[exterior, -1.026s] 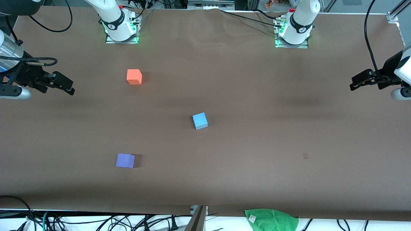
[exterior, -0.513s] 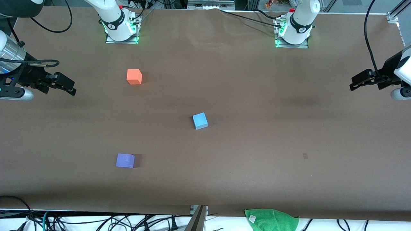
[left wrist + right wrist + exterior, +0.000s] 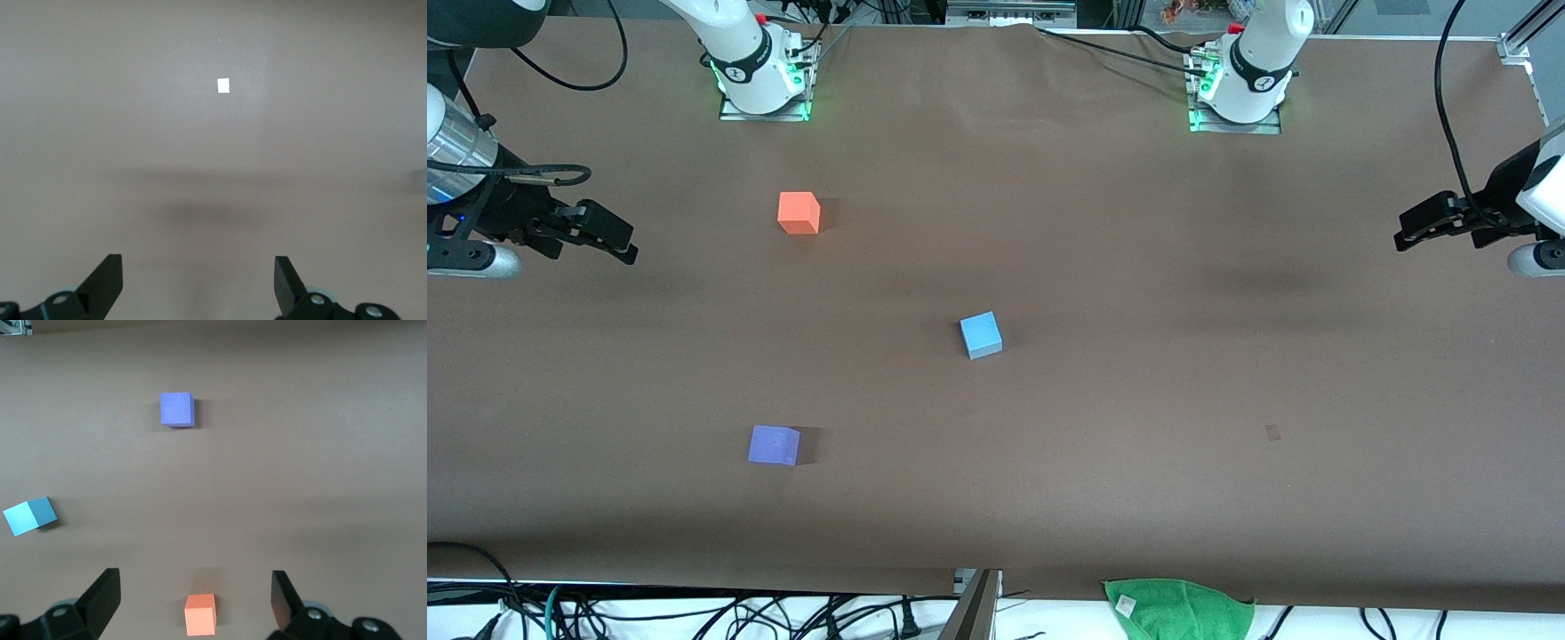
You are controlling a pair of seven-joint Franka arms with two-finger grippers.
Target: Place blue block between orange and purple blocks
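Observation:
The light blue block lies near the middle of the table, untouched. The orange block sits farther from the front camera and the purple block nearer, both more toward the right arm's end than the blue one. My right gripper hangs open and empty over the right arm's end of the table. Its wrist view shows the orange block low between its open fingers, with the purple block and blue block farther off. My left gripper hangs open and empty over the left arm's end, above bare table.
A brown cover lies over the whole table. A small pale patch marks it toward the left arm's end, also seen as a white patch. A green cloth and cables hang at the edge nearest the front camera.
My right gripper has shifted very slightly over its end of the table. The three blocks and the left arm have not moved.

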